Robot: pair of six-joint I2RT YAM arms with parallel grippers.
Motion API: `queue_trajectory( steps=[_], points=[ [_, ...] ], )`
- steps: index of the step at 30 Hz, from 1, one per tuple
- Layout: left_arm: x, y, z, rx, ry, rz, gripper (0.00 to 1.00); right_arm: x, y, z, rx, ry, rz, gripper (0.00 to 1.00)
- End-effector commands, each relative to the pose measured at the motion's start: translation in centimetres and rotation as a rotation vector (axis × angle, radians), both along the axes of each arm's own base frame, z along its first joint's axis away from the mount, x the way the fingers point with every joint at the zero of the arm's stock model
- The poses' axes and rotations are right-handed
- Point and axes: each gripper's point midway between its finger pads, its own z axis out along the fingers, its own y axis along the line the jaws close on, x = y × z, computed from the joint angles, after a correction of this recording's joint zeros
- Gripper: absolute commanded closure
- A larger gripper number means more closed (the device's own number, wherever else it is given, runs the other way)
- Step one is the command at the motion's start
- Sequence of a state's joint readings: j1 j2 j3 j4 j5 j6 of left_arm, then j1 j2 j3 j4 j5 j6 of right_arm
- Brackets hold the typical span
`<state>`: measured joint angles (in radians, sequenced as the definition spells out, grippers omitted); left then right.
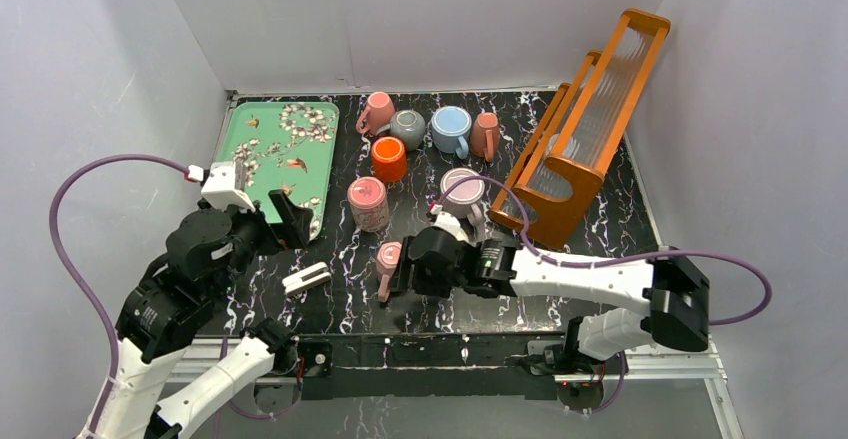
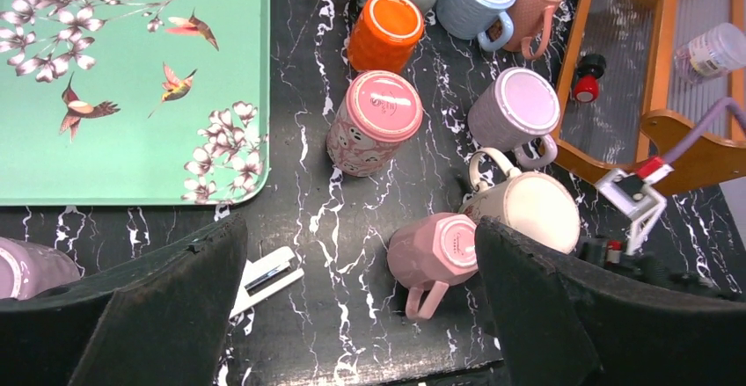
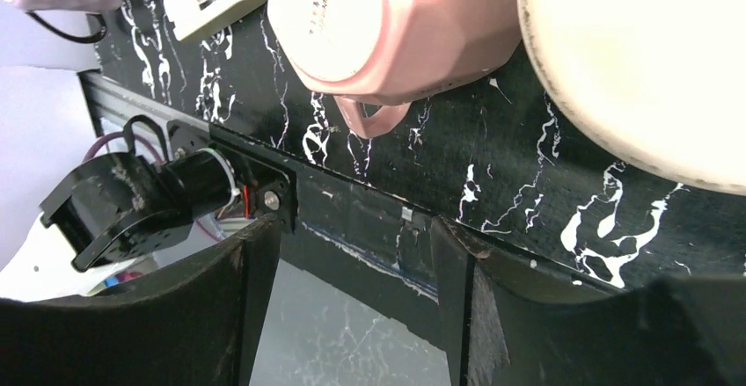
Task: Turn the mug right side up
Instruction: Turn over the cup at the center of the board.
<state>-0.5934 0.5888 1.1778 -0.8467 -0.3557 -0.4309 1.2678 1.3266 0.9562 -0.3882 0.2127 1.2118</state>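
A pink faceted mug (image 1: 388,257) stands upside down near the table's front edge, base up, its handle (image 2: 420,299) pointing toward the front. In the right wrist view the same mug (image 3: 396,25) fills the top, beyond my fingers. My right gripper (image 1: 397,281) sits just beside it on the right side, open with nothing between the fingers (image 3: 255,316). My left gripper (image 1: 288,222) hovers to the left by the tray, open wide. In its own view the mug (image 2: 435,250) lies near the right finger (image 2: 537,307) and untouched.
A cream mug (image 2: 532,210) stands upside down right behind the pink one. Several more mugs, such as a patterned pink one (image 1: 368,204) and an orange one (image 1: 389,159), fill the middle and back. There is a green tray (image 1: 270,149) at the left, a wooden rack (image 1: 590,119) at the right and a white clip (image 1: 307,277) at the front.
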Motion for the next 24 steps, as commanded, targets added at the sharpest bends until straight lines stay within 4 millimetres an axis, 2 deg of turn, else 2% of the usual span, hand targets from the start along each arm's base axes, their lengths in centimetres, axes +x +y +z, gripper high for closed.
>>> queue_trajectory(
  steps=[1, 10, 15, 20, 24],
  points=[
    [-0.7, 0.6, 1.2, -0.007, -0.03, 0.002, 0.02, 1.0, 2.7, 1.8, 0.061, -0.042, -0.084, 0.3],
    [-1.9, 2.1, 1.9, -0.031, -0.079, 0.035, 0.02, 1.7, 4.4, 0.1, -0.028, -0.083, -0.085, 0.33],
    [-2.0, 2.3, 2.0, -0.022, -0.08, 0.037, 0.02, 2.2, 4.5, -1.4, -0.115, -0.105, -0.093, 0.35],
    [-2.1, 2.5, 2.2, -0.018, -0.086, 0.044, 0.02, 3.3, 4.8, -1.6, -0.155, -0.17, -0.091, 0.41],
    [-2.1, 2.8, 2.5, -0.021, -0.097, 0.057, 0.02, 3.9, 4.2, -3.1, -0.252, -0.188, -0.098, 0.42]
  ],
)
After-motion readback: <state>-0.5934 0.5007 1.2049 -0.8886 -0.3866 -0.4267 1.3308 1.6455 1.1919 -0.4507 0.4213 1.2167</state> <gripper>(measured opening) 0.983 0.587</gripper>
